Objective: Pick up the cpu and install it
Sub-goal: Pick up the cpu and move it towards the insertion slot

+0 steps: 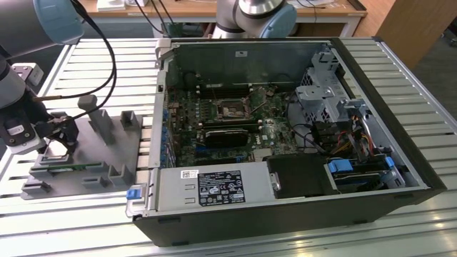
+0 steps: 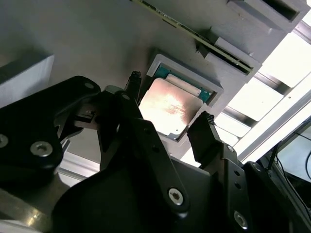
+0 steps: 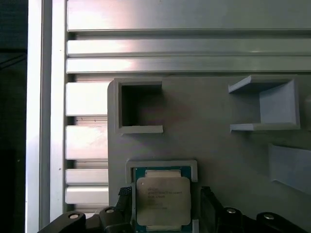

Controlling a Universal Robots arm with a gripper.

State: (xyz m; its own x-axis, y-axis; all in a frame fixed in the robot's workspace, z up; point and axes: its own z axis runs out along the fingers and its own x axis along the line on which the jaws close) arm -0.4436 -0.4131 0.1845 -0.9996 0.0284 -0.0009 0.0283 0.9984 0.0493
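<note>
First wrist view shows the cpu square, silvery, green-edged

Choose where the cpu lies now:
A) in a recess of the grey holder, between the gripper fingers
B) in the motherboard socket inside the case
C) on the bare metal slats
A: in the first wrist view the cpu sits in a recess of the grey holder, the open gripper straddling it.
</note>
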